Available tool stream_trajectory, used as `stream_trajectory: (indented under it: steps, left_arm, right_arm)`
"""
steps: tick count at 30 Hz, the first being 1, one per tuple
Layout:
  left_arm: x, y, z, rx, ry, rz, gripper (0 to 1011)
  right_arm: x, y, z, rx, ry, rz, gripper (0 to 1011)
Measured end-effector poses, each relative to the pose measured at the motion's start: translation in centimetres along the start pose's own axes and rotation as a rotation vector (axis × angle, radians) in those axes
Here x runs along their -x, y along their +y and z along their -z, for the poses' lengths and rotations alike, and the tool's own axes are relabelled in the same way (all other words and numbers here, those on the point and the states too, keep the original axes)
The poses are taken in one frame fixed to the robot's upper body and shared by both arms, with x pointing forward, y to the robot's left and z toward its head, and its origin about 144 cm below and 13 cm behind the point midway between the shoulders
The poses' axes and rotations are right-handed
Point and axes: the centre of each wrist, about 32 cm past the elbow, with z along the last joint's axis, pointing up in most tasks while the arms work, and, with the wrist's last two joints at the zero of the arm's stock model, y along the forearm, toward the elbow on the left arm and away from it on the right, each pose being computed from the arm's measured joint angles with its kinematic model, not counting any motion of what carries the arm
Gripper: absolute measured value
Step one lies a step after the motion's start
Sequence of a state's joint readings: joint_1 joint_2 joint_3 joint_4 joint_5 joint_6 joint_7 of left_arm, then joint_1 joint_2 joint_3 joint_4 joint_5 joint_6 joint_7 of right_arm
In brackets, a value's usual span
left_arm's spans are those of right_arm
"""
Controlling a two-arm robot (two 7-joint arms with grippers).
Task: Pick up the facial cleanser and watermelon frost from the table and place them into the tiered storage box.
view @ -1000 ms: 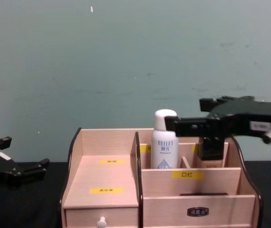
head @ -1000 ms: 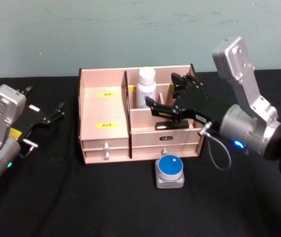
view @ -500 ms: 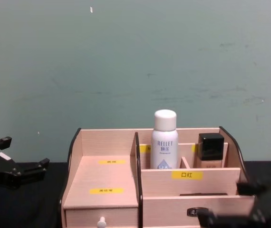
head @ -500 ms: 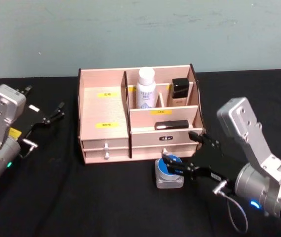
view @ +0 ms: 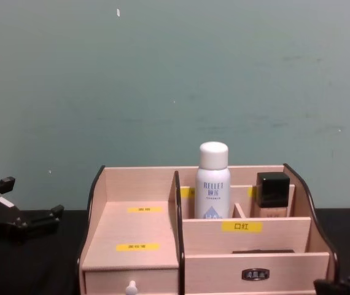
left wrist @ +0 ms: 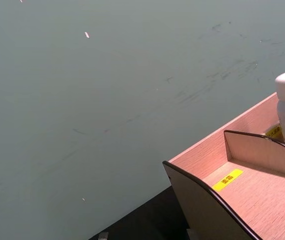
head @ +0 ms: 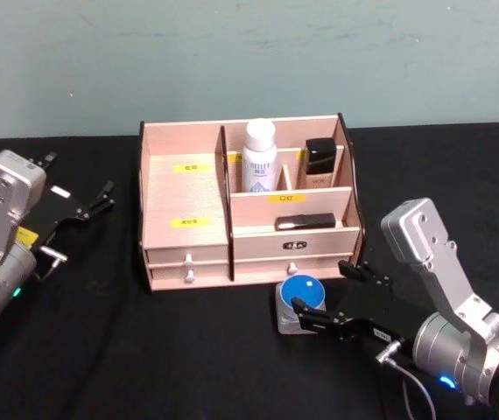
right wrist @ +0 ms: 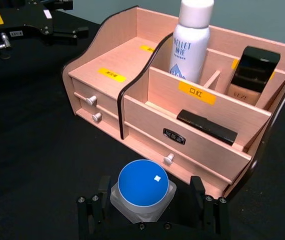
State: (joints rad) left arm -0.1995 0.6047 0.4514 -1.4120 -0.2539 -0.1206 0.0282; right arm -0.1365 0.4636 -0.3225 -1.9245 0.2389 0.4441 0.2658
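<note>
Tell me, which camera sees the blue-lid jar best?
The right wrist view: the watermelon frost sits close, lid fully seen, between the right gripper's open fingers. The head view shows it small, partly behind a finger. The left gripper idles far left.

The tiered storage box [head: 184, 197] is matt pale wood, the facial cleanser [head: 259, 162] smooth plastic.

Left bay of the tiered storage box [head: 184, 197] is bare, easy drop from above. The right side's crowded: facial cleanser [head: 259, 157] and black-capped bottle [head: 319, 164] fill the back slots, with a flat black case [head: 305, 221] on the middle tier. Watermelon frost [head: 299, 293] sits just before the drawers, right gripper [head: 321, 287] spread around it. Left gripper [head: 81, 173] is well clear, off left.
</note>
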Motion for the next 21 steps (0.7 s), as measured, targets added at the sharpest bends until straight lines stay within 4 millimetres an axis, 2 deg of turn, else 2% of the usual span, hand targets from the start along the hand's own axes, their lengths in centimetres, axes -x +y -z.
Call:
stream_trajectory:
  steps: [21]
  left_arm:
    - [0.0,0.0,0.0,0.0,0.0,0.0,1010]
  right_arm:
    - [-0.2,1.9,1.0,0.021,0.029,-0.043,1002]
